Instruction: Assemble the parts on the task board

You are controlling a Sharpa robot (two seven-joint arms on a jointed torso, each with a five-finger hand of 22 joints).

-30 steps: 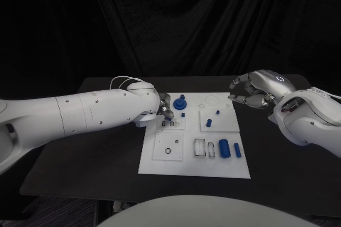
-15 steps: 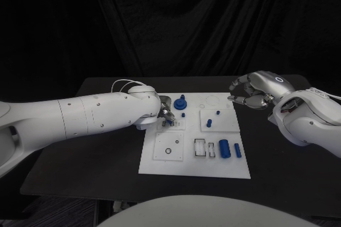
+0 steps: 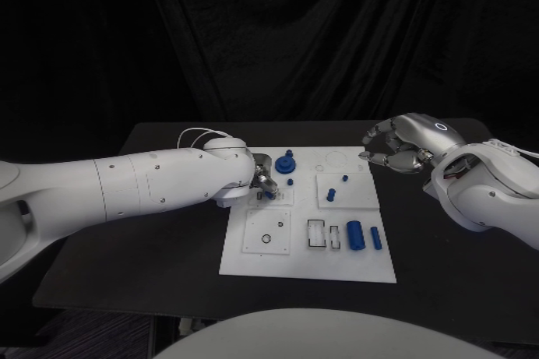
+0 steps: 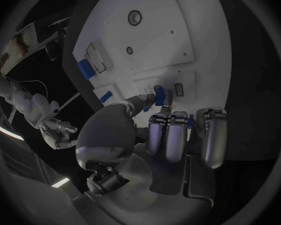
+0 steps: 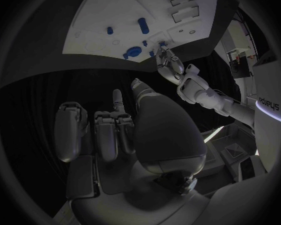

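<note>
1. Task board (image 3: pixel 294 259), white, lies mid-table on the black table (image 3: pixel 146 250); bare dark tabletop borders it on every side.
2. Left hand (image 3: pixel 261 180) sits over the board's left edge in its far half. Its fingers (image 4: pixel 167 135) are curled down at the board; the thumb and a fingertip pinch a small blue peg (image 4: pixel 158 95), seen in the left wrist view. Hold is narrow, on that piece.
3. Just beside that hand, toward the board's far edge: a blue round part with a stem (image 3: pixel 284 164), upright. A small blue stub (image 3: pixel 290 182) stands close by.
4. Farther out, right half of board: a short blue peg (image 3: pixel 330 194); near the right edge a thick blue cylinder (image 3: pixel 355 234) and a thinner blue pin (image 3: pixel 375 237), lying side by side, apart.
5. Near-left quarter holds a square plate with a dark ring (image 3: pixel 265 238); board surface around it is bare.
6. Right hand (image 3: pixel 398 150) hangs off the board's far right corner, above dark table, fingers curled inward, nothing in them.
</note>
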